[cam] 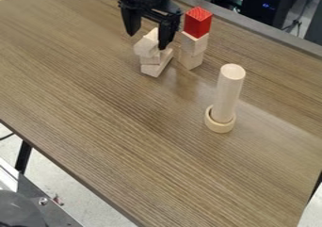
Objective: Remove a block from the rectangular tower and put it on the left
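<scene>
At the lower left, metal equipment [56, 214] sits beyond the wood-grain surface [113, 127], with a dark table leg [24, 156] between the two in the view. Farther right and near the top edge, the black gripper [149, 31] hangs down over the rectangular tower [151, 60], its jaws spread apart. The tower is a small, uneven pile of pale wooden blocks, set at differing angles; its upper block [146, 46] is tilted and sits under the gap between the jaws (whether either jaw touches it, I can't tell). The right-hand jaw overlaps the pile's upper right side in the view. Just beside the pile, to the right, stands a narrow stack: a red cube [197, 22] on top of an upper pale block [194, 43], with a lower pale block [190, 60] beneath. Farther right and nearer the camera, a pale cylinder [228, 94] stands upright within a wooden ring [220, 125]. Past the surface's far edge, at the upper right, is a dark case [267, 7] with small blue lights
</scene>
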### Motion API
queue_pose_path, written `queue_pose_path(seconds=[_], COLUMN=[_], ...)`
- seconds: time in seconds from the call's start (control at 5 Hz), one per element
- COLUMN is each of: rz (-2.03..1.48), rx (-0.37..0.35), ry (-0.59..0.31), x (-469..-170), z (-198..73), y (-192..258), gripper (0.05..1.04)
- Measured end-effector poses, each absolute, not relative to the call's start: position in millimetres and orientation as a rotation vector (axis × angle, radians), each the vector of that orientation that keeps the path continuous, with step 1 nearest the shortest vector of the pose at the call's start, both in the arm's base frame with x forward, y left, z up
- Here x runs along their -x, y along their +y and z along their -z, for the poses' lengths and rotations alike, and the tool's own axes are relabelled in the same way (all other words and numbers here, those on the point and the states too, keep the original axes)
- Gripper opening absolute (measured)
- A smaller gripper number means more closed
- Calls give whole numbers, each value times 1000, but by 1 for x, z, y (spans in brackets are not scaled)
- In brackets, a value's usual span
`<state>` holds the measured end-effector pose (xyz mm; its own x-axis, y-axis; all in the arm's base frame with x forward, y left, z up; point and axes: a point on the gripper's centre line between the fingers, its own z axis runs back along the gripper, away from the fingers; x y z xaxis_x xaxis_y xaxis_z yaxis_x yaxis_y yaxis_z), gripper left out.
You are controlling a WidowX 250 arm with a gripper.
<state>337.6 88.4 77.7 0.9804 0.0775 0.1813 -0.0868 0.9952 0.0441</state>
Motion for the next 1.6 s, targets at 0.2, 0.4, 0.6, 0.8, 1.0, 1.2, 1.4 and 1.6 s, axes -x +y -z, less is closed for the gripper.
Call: queue_pose_path(seconds=[0.2,0.4,0.6,0.8,1.0,1.2,1.4,1.6], rz=[-85,-93,-99,-112,-96,-91,-81,-66], rx=[-48,-41,-13,53,140,166,165,175], ry=[-181,-183,-169,-174,-202,-237,-242,-256], x=[-337,-336,-335,-337,-340,-344,-346,-348], z=[-78,-78,-70,-60,-53,-53,-52,-52], y=[92,95,96,96,96,97,99,97], gripper=[1000,1000,1000,1000,969,696,563,562])
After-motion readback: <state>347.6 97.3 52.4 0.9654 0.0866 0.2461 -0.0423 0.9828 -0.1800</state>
